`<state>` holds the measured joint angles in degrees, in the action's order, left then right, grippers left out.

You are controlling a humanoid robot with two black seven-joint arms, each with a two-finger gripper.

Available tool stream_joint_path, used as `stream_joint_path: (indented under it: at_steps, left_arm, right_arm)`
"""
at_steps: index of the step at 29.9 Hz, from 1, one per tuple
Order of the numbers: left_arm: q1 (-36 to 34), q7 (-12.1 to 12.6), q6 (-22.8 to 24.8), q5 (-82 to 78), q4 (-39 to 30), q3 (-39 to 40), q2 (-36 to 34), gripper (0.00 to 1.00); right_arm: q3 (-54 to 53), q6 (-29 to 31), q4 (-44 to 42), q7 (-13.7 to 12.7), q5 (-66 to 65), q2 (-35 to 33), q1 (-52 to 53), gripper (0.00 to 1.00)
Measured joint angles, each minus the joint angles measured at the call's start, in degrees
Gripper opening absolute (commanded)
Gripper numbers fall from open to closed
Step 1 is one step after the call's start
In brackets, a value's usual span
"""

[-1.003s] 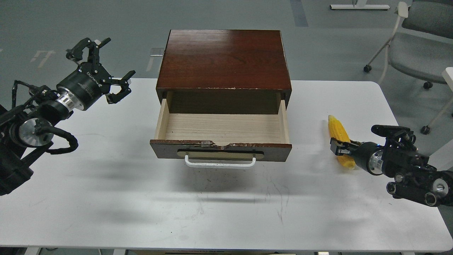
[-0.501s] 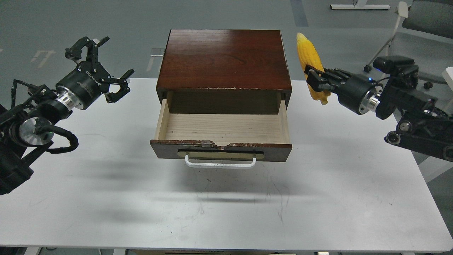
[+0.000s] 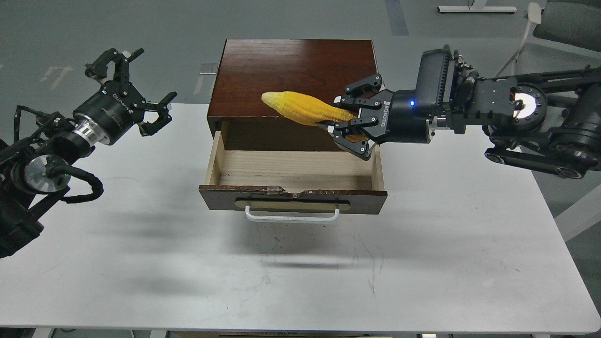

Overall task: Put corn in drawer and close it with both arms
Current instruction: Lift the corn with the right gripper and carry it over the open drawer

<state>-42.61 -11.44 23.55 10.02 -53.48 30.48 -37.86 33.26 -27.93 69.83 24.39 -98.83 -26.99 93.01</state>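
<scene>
At nine o'clock the left pincer [image 3: 136, 87] hangs with its fingers apart above the white surface [image 3: 141, 244]. At centre the drawer [image 3: 293, 180] stands pulled open. Above it, toward two o'clock, the right pincer [image 3: 342, 119] is clamped on the corn [image 3: 305, 108], which lies level in the air.

Even, bright overhead lighting; sharp focus throughout

Soft diffuse shadows lie on the white table [image 3: 300, 281] below the drawer [image 3: 293, 199] and beneath the left arm [image 3: 56, 155]; mild glare sheens the cabinet top [image 3: 300, 65]; no visible motion blur; slight wide-angle edge distortion.
</scene>
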Motion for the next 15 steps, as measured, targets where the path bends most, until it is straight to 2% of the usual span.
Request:
stream_joint_path:
  at_steps: [4,11,12,13,14,15]
  left_arm:
    - [-0.01,0.00,-0.12,0.00,0.00,0.02,0.00,1.00]
    - [-0.01,0.00,-0.22,0.01,0.03,0.07,-0.11,1.00]
    - [-0.02,0.00,-0.22,0.05,0.04,0.08,-0.18,1.00]
    - [-0.03,0.00,-0.22,0.08,0.05,0.15,-0.23,1.00]
    - [-0.05,0.00,-0.22,0.09,0.05,0.22,-0.24,1.00]
    - [-0.05,0.00,-0.22,0.09,0.05,0.27,-0.29,1.00]
  right_arm:
    - [0.53,-0.08,-4.82,3.18,-4.32,3.44,-0.25,0.00]
    - [0.61,-0.08,-10.79,3.61,-6.33,9.34,-1.41,0.00]
    - [0.60,-0.08,-11.36,3.62,-6.35,10.11,-1.59,0.06]
    - [0.58,-0.08,-11.78,3.61,-6.35,10.86,-1.86,0.28]
    - [0.54,-0.08,-12.00,3.61,-6.35,11.37,-2.17,0.37]
    - [0.46,-0.08,-12.14,3.61,-6.30,11.72,-2.65,0.56]
